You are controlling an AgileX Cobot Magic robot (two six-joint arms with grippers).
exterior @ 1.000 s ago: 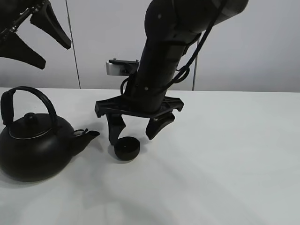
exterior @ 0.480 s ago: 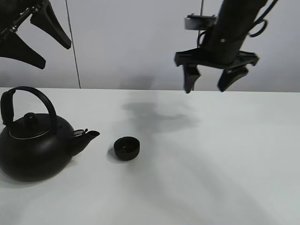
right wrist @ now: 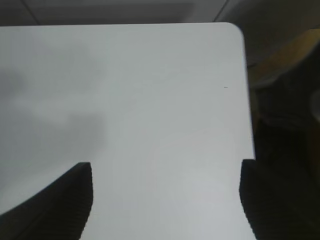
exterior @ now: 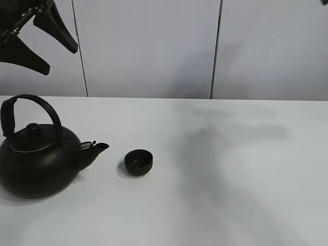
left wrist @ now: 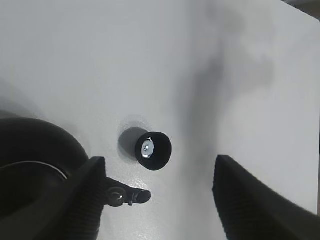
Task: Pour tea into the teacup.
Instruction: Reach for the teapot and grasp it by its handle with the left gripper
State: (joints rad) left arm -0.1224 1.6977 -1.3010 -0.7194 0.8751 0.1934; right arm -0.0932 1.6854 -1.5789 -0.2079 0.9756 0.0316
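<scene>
The small black teacup [exterior: 139, 161] stands upright on the white table [exterior: 230, 174], just right of the spout of the big black kettle [exterior: 38, 159]. In the left wrist view the teacup [left wrist: 153, 150] shows a small glint inside; whether that is tea I cannot tell. The kettle [left wrist: 30, 165] lies beside it. My left gripper [exterior: 62, 63] hangs open and empty high above the kettle, with the cup seen between its fingers [left wrist: 90, 200]. My right gripper [right wrist: 165, 165] is open and empty over a bare table corner, out of the exterior view.
The right wrist view shows the table's rounded corner [right wrist: 235, 31] and its side edge [right wrist: 250, 125], with dark floor beyond. A grey panelled wall [exterior: 154, 51] stands behind the table.
My right arm has lifted away from the teacup, gone up and to the right, and left the exterior view. The cup stays on the table. The left arm and kettle have not moved.
</scene>
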